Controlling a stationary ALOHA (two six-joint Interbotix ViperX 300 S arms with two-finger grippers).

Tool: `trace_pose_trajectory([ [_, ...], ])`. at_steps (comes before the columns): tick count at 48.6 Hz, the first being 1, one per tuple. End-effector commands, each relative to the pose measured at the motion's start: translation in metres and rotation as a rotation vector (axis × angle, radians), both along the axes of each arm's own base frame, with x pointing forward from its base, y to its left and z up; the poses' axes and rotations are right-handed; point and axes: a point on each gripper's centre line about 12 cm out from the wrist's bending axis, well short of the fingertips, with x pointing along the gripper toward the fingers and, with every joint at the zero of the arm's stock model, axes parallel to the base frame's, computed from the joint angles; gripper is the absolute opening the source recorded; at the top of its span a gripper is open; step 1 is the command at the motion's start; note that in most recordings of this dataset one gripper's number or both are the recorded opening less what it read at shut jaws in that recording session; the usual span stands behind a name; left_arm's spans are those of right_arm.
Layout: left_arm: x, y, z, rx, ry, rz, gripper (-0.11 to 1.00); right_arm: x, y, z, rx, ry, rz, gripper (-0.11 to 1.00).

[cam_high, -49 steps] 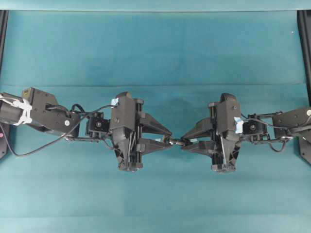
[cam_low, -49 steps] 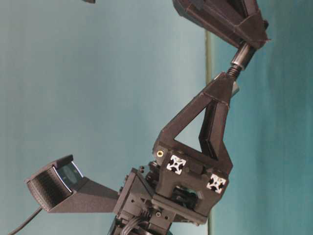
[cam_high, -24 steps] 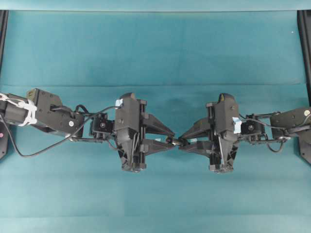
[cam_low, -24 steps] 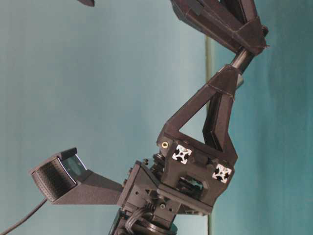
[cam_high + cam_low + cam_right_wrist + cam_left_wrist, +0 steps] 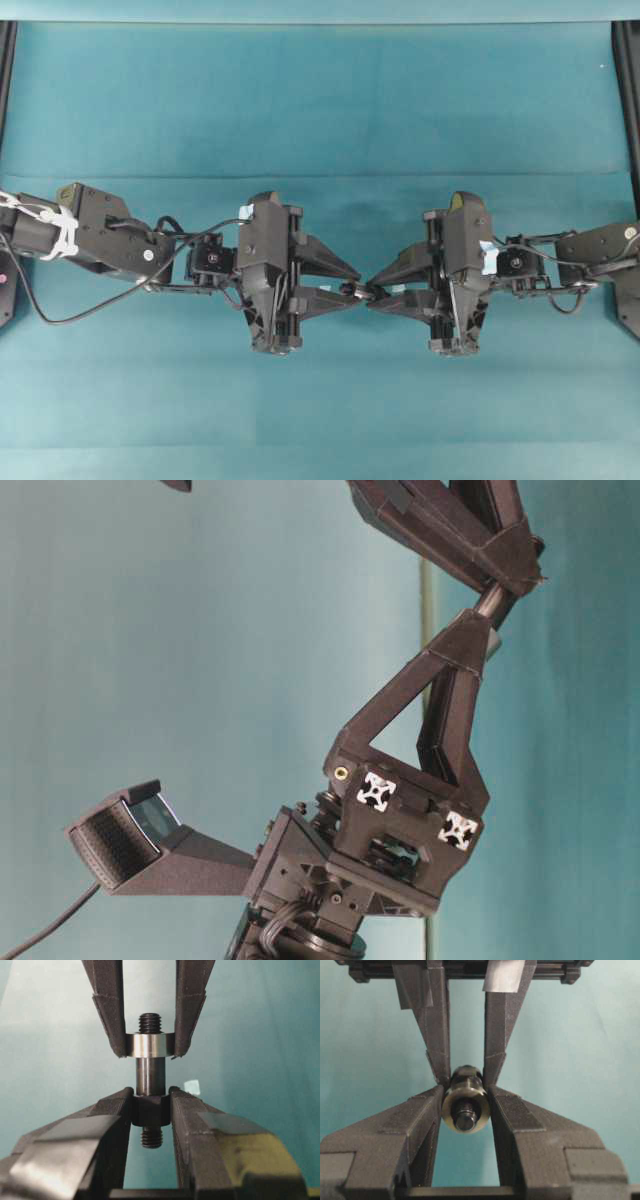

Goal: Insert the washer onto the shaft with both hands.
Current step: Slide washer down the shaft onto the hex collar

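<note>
Left pincer [image 5: 345, 290] comes in from the left above the teal worktop [image 5: 320, 100], its fingers [image 5: 107, 1007] pinching the washer [image 5: 150, 1045] by its rim. Through the ring's hole pokes the threaded tip of the shaft [image 5: 150, 1077], so the washer sits on the rod's upper section. Right pincer [image 5: 378, 292], tip to tip with the other, is clamped on the shaft's thick lower collar.
</note>
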Motion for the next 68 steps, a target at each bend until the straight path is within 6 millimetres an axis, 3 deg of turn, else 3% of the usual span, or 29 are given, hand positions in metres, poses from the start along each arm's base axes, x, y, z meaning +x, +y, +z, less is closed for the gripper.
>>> trace_pose_trajectory([
  [1,0.004,-0.002,0.007,-0.003,-0.026,-0.004,0.36,0.007,-0.001,0.011,0.013,-0.045,-0.011,0.0],
  [61,0.017,0.003,0.01,0.0,-0.012,0.008,0.37,0.009,0.0,0.004,0.012,-0.016,-0.008,0.0],
  [63,0.017,0.003,0.011,0.0,-0.015,0.008,0.41,0.008,0.0,0.003,0.012,-0.015,-0.009,0.0],
  [68,0.018,0.003,0.014,0.0,-0.021,0.008,0.67,0.008,0.0,0.003,0.012,-0.013,-0.009,0.0],
])
